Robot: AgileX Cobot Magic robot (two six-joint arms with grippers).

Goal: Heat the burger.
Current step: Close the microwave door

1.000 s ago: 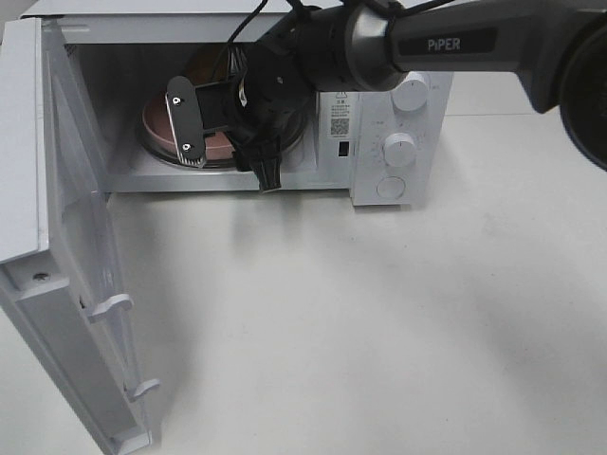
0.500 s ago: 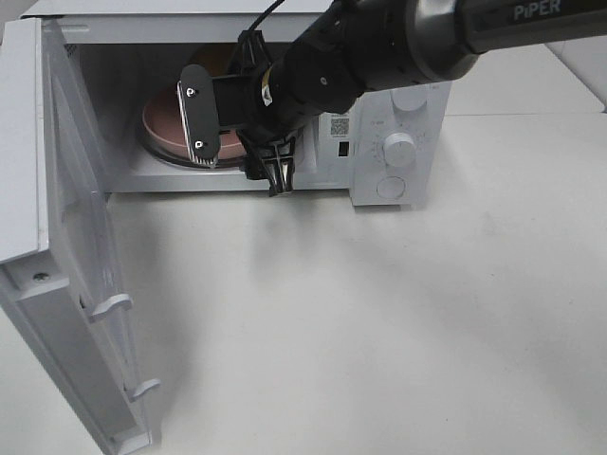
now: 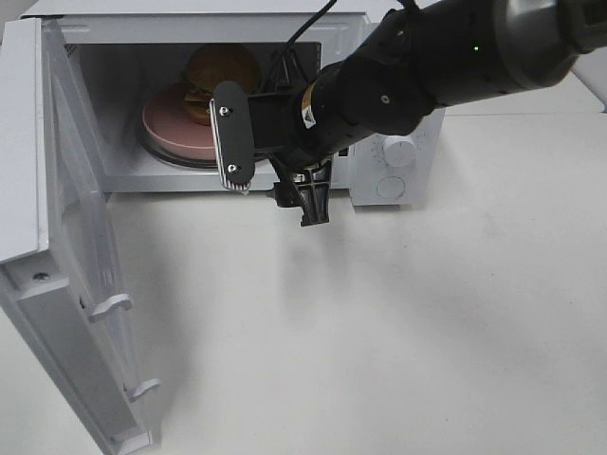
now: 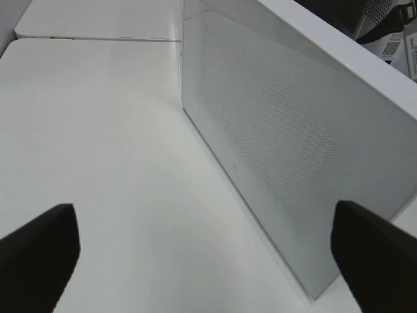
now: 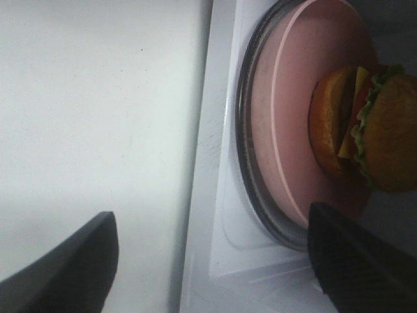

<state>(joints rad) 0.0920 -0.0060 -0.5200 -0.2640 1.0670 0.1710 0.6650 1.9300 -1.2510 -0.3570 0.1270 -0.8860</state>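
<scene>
- Backed out over the last second, going by the black two-fingered right gripper point(image 3: 275, 201): a second ago deep in the cavity of the white box-shaped microwave oven point(image 3: 417, 175) and hiding the food, now out at the front lip, towards the right of the opening.
- Uncovered by that retreat: the round burger point(image 3: 221, 71) with glossy golden-brown bun, green lettuce, red tomato and yellow cheese, sitting on the far part of the round pink plate point(image 3: 166, 123).
- Plate in turn resting on the clear glass turntable point(image 5: 242, 150), inside the oven and left of its middle.
- Reads as loading done, with nothing left to carry in.
- Probably still to come: shutting the white mesh-panelled door point(image 3: 71, 275), which is swung wide open towards the near left, then setting the round white dials point(image 3: 400, 150) on the right-hand panel.
- Right fingers spread wide apart, gripping nothing and touching nothing visible, with burger and plate well clear on the far side.
- Same for the left gripper point(image 4: 205, 261): gaping and empty, hanging near the outer face of the open door above the plain white table point(image 3: 427, 332), and out of sight from the high camera.
- Worth minding next — keeping the right arm out of the door's swing before any push from the left.
</scene>
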